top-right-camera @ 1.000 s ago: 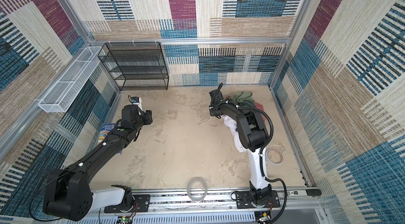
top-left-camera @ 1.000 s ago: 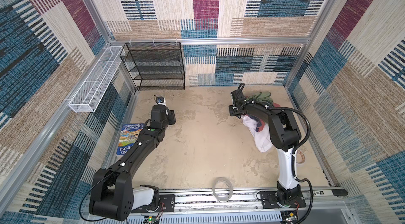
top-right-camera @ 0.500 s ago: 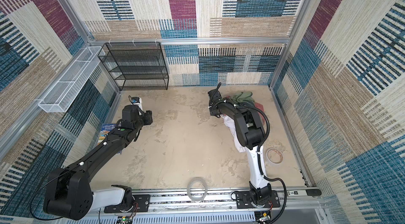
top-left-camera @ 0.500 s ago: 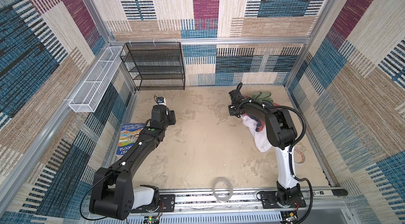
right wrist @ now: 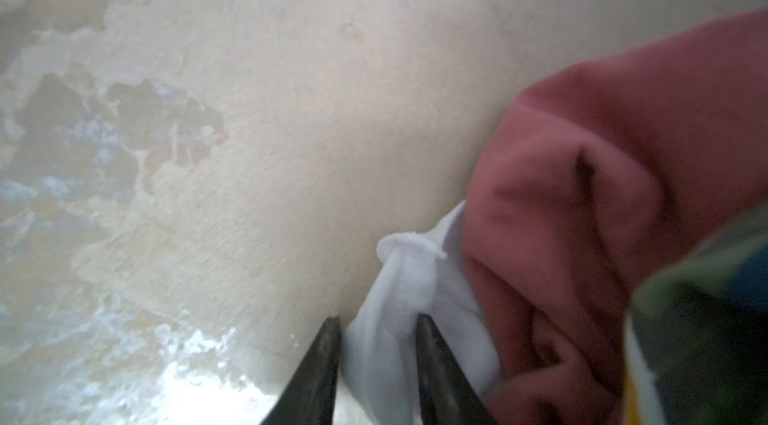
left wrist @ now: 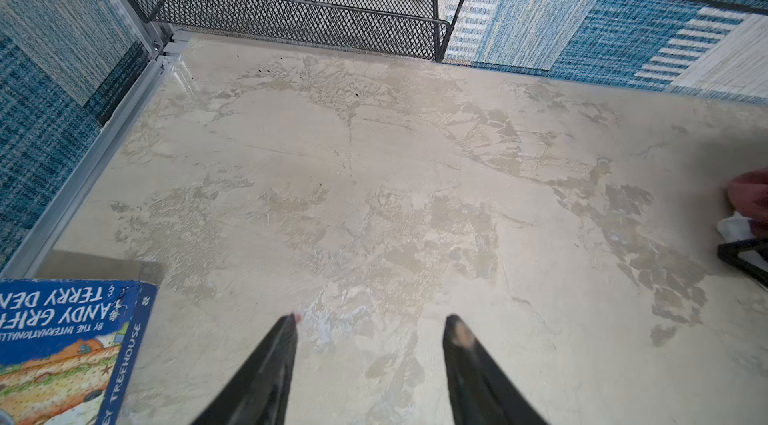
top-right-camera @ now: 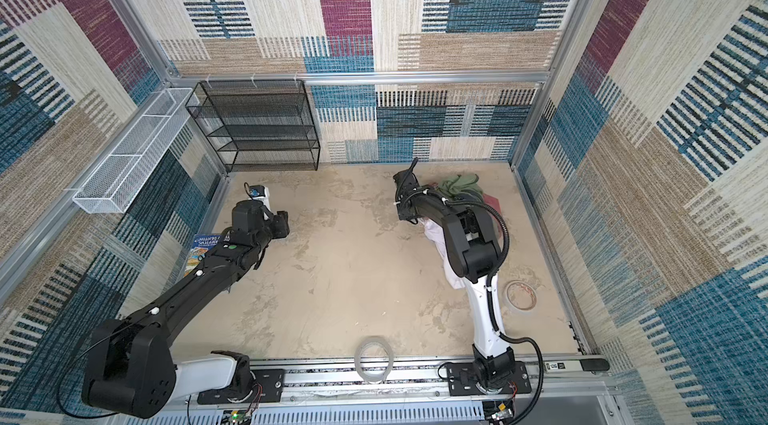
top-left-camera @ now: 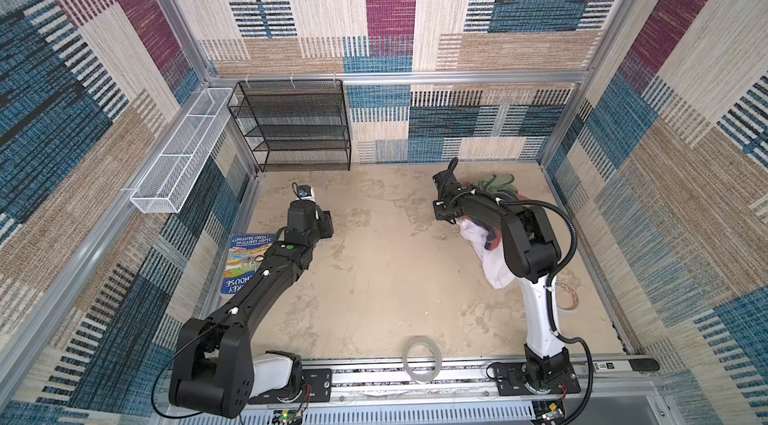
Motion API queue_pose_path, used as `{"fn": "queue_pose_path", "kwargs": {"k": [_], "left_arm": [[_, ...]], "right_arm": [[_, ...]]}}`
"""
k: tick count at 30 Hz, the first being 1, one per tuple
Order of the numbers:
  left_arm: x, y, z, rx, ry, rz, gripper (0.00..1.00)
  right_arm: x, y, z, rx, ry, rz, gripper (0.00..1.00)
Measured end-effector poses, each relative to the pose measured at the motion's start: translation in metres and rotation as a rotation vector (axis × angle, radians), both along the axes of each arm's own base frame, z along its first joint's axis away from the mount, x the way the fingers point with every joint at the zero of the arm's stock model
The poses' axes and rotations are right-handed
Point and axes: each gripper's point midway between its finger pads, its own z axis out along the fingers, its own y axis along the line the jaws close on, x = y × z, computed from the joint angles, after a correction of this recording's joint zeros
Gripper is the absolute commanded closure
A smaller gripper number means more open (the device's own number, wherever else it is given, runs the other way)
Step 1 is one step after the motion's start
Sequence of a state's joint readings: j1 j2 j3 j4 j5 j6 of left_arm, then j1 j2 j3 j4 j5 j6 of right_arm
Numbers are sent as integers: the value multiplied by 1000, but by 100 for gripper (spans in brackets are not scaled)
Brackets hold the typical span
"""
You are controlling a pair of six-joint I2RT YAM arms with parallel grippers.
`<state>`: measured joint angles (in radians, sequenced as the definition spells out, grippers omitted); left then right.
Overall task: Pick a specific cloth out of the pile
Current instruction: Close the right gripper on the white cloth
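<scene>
Right gripper (right wrist: 377,319) sits with its two dark fingers close on either side of a bunched fold of the white cloth (right wrist: 399,277), pinching it at the edge where it pokes out from under the red-pink garment (right wrist: 582,173); an olive-green garment (right wrist: 706,340) shows blurred, close to the camera. Seen in a top view, the cloth (top-left-camera: 490,269) trails from the pile (top-left-camera: 496,186) toward the near side of the table (top-left-camera: 374,277), on the right, only partly hidden beneath the right arm. It looks thin, light and floppy, so it should follow a pull with little effort, but it will likely stretch and sag, and may drag along the garment lying on it; a thick gathered fold like this one probably gives a surer hold than a single layer, which could slip out. Left gripper (left wrist: 372,319) hangs well apart over bare table beside a blue book (left wrist: 62,352), its fingers spread and holding nothing
</scene>
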<state>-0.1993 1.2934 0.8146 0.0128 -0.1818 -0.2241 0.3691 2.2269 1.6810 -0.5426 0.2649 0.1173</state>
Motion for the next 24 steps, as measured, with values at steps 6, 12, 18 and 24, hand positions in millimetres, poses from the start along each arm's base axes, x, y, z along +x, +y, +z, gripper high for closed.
{"fn": "queue_pose_path", "kwargs": {"k": [6,12,18,24], "left_arm": [[0,0,2,-1,-5,1,41],[-1,0,4,-1,-10,1,41],[-2,1,6,-1,-17,3,40],[-2,2,11,0,-27,5,41]], "right_arm": [[2,2,-2,-1,-1,4,100],[2,2,8,9,-15,2,100],[5,7,51,65,-89,7,100],[6,8,89,112,-156,11,100]]}}
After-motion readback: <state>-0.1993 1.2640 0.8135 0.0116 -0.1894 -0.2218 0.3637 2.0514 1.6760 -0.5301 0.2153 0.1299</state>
